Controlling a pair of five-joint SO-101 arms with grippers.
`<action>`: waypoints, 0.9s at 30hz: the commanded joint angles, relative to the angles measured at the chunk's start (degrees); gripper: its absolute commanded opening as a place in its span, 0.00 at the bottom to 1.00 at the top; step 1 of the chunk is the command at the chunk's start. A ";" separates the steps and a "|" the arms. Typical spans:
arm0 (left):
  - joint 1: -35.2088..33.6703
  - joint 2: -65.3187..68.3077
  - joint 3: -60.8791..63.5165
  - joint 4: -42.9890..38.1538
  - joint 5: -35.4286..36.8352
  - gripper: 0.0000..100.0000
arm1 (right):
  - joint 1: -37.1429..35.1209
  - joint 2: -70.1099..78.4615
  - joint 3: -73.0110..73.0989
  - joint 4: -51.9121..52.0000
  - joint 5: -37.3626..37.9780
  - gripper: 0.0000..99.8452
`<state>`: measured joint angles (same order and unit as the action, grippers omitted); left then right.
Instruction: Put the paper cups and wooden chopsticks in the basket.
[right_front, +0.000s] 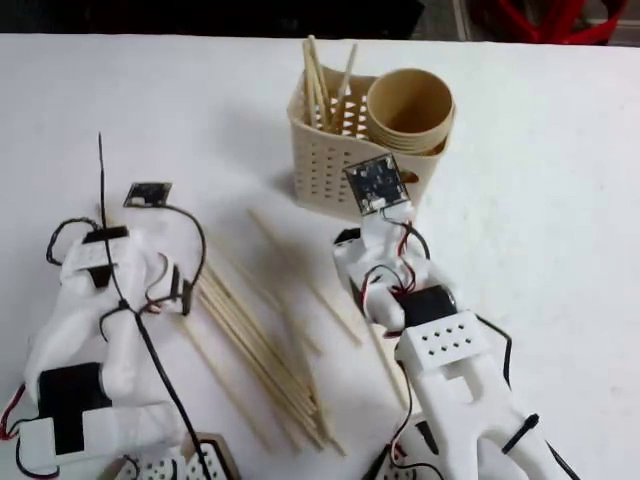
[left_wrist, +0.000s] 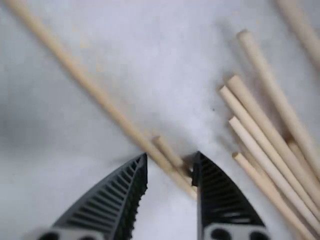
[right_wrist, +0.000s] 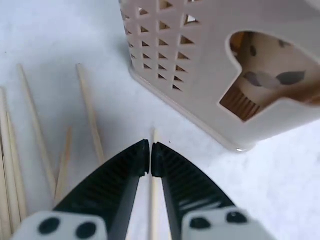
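Straddling chopsticks (left_wrist: 100, 95), left hand (left_wrist: 170, 156) spread, right hand (right_wrist: 150, 152) pressed together, basket (right_wrist: 210, 65) cut off.

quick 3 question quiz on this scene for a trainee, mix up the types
1. True or false: the paper cups sit stacked in the basket.
2. The left end effector is: A) open around loose chopsticks, B) shut on a cup, C) inside the basket.
3. Fill in: the right end effector is ____.
Key: 1 true; 2 A; 3 shut.
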<state>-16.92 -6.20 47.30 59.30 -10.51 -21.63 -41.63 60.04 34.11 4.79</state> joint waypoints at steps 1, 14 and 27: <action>2.07 0.31 -2.73 -2.37 0.70 0.10 | 0.75 -1.89 -1.32 -1.19 0.09 0.02; 5.14 -0.31 -5.89 -8.79 0.70 0.02 | 0.75 -1.89 -1.23 -1.19 0.09 0.02; 5.58 -0.31 -26.73 5.01 0.79 0.02 | 0.75 -1.89 -1.23 -1.19 0.09 0.02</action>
<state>-12.88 -5.85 29.01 60.44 -10.33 -21.63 -41.63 60.04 34.11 4.79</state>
